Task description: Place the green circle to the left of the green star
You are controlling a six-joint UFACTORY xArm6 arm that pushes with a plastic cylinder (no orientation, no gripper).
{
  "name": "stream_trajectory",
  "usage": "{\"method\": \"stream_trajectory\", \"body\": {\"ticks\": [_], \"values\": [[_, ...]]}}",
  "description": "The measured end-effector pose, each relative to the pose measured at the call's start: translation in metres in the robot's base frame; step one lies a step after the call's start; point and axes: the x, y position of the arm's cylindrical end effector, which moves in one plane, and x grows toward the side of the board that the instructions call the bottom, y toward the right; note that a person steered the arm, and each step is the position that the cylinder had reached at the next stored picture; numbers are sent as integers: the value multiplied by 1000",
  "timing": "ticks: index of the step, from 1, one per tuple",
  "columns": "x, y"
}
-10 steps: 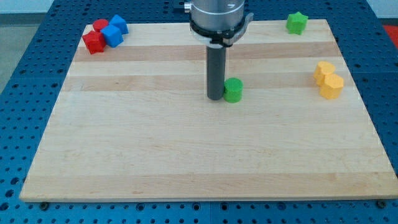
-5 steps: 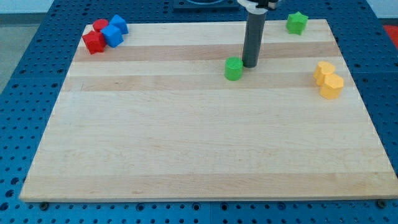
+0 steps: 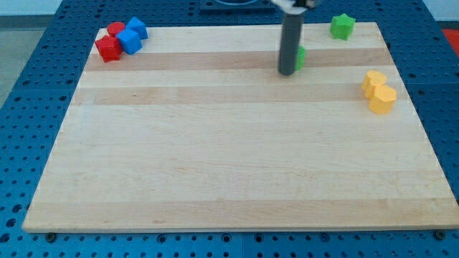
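My tip point(image 3: 286, 73) sits low on the worktop point(image 3: 229, 165), touching the green circle point(image 3: 299, 56), which peeks out just past it toward the view's upper right, mostly hidden by the rod. No claw shows, so I cannot tell any claw state. The green star point(image 3: 342, 26) lies further off to my upper right. To do this well, I judge the push should run gently up and right, stopping while the circle is clear of the star's left side.

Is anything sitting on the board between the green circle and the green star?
Nothing: in the camera view, bare wood separates the green circle, half hidden behind my tip, from the green star.
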Motion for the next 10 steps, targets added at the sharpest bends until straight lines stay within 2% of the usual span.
{"method": "stream_trajectory", "body": {"ticks": [3, 5, 7, 10], "values": [[-49, 17], [-52, 7], [-88, 17], [-55, -3]]}}
